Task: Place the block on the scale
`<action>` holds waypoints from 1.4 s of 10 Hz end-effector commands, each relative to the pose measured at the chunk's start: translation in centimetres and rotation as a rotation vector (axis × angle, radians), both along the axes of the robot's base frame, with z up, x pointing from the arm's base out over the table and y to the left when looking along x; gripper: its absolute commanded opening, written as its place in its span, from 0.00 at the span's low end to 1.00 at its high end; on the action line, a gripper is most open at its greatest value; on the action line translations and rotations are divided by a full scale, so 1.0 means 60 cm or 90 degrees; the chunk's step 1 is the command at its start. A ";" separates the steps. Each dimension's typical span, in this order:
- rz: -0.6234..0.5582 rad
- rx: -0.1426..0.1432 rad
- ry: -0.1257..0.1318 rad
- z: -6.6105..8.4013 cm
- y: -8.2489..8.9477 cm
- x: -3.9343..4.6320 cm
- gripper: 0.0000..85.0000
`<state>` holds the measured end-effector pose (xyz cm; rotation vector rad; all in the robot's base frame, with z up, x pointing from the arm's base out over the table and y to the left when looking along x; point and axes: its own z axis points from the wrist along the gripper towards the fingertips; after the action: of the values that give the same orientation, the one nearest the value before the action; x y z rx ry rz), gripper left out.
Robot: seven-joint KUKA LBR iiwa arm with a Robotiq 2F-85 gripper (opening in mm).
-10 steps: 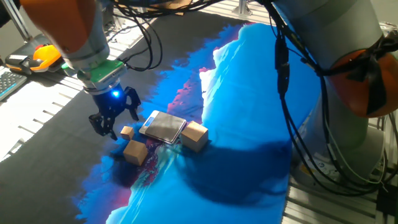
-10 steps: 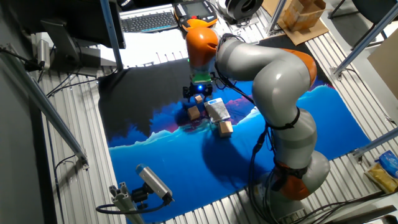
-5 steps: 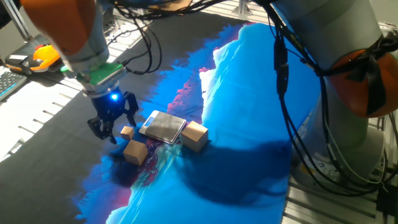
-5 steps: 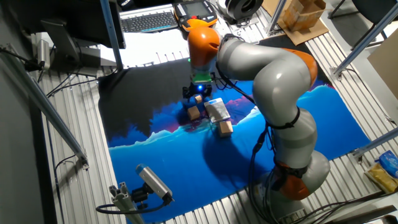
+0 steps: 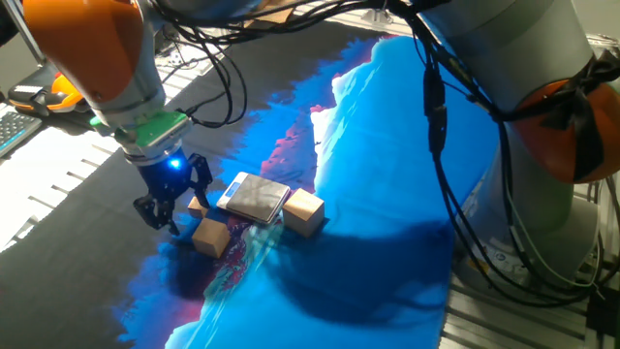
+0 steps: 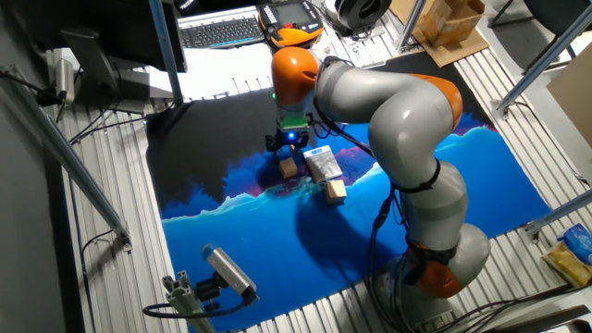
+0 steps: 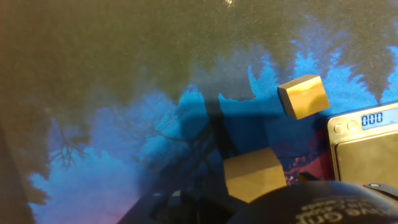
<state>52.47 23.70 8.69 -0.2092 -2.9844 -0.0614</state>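
The block (image 5: 210, 236) sits on the desk (image 5: 387, 145), on its blue patterned cloth, just beside the lower left corner of the scale (image 5: 255, 198). The gripper (image 5: 172, 199) hangs low just to the left of the block, close to it but not holding it. Its dark fingers are spread apart with nothing between them. In the hand view the block (image 7: 254, 175) shows near the bottom edge, right of centre, next to the scale (image 7: 364, 146).

A tiny wooden cube (image 5: 199, 205) lies between the gripper and the scale's left edge; in the hand view this cube (image 7: 303, 96) sits to the left of the scale's display. The largest wooden cube (image 5: 303, 211) rests against the scale's right side.

The scale's small display reads what looks like "000" in the hand view, though the digits are small and slightly blurred. Its grey top plate is bare.

The arm (image 6: 388, 102) reaches from its base across the desk and bends down, its orange wrist above a green ring and a small blue light over the gripper (image 6: 289, 146).
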 end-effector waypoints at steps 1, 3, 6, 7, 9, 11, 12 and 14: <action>0.006 -0.003 0.000 -0.003 -0.001 0.000 0.80; 0.013 -0.004 0.000 -0.012 0.001 -0.002 0.80; 0.022 -0.006 -0.006 -0.034 -0.004 -0.009 0.80; 0.025 -0.005 -0.002 -0.034 -0.006 -0.010 0.80; 0.031 -0.011 0.000 -0.038 0.000 -0.014 0.80; 0.039 -0.025 0.001 -0.046 0.009 -0.020 0.80; 0.043 -0.025 0.001 -0.049 0.007 -0.023 0.80; 0.047 -0.022 -0.001 -0.056 -0.001 -0.025 0.80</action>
<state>50.93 23.61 5.33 -0.1020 -2.9934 -0.0009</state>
